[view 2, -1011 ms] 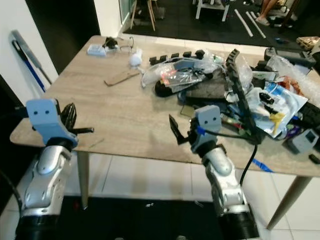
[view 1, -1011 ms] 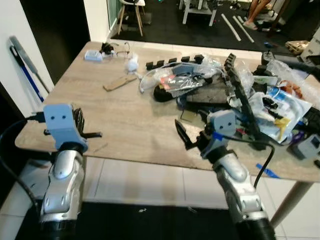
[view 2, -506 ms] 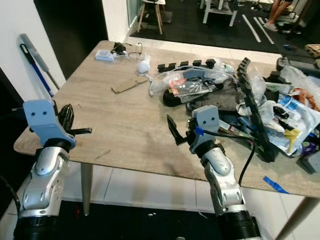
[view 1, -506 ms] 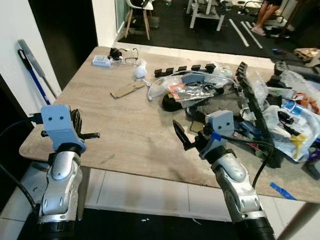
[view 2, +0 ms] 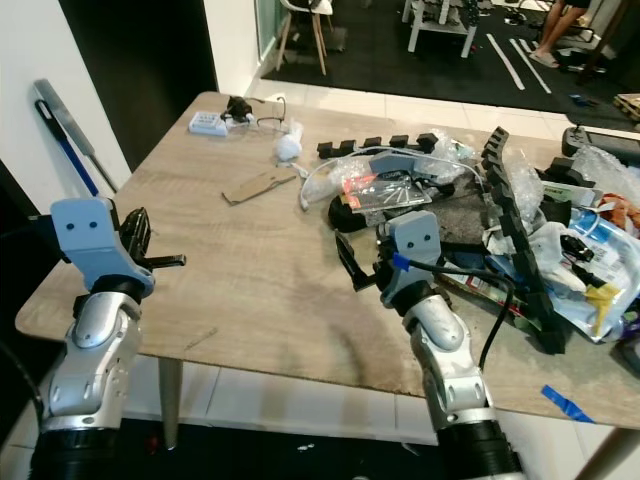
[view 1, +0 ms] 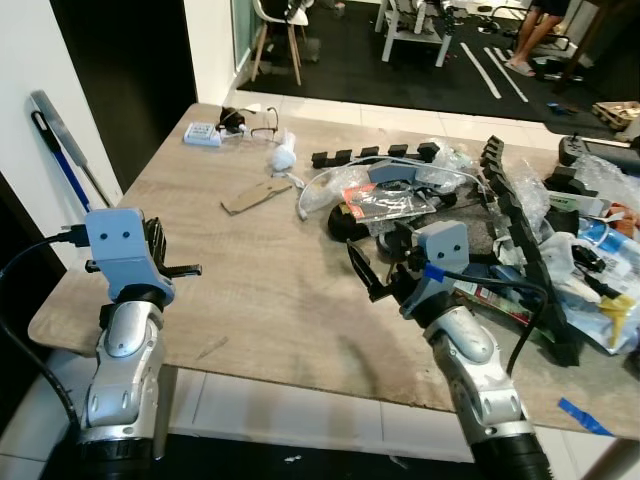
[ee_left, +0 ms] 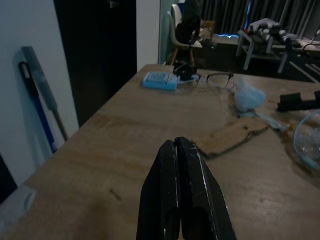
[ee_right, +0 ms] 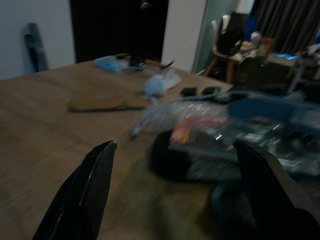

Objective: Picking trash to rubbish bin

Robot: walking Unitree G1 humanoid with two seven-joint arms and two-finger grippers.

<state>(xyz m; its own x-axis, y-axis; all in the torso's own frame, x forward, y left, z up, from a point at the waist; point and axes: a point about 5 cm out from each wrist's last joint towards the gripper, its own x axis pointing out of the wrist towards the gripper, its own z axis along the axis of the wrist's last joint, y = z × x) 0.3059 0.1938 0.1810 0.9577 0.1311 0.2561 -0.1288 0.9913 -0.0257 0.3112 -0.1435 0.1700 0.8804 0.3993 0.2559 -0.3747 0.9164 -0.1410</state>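
A wooden table (view 1: 260,290) carries a crumpled white tissue (view 1: 284,157), a flat cardboard scrap (view 1: 256,194) and a clear plastic bag with red-printed wrappers (view 1: 385,190). My right gripper (view 1: 376,255) hovers open over the table's middle, just short of the plastic bag (ee_right: 240,125), with nothing between its fingers (ee_right: 92,187). My left gripper (view 1: 188,268) is held shut and empty over the table's near left corner. In the left wrist view its fingers (ee_left: 180,190) point along the tabletop toward the cardboard scrap (ee_left: 227,137) and tissue (ee_left: 248,96).
Black tracks (view 1: 525,240), packaging and cables clutter the table's right half. Glasses (view 1: 262,112) and a small blue box (view 1: 201,133) lie at the far left corner. A blue-handled tool (view 1: 60,160) leans on the left wall. A person's legs (view 1: 530,30) stand far back.
The camera has moved nearer the table, so the tabletop sits lower and larger in view. Both arms keep their pose; the right gripper now hangs farther over the table.
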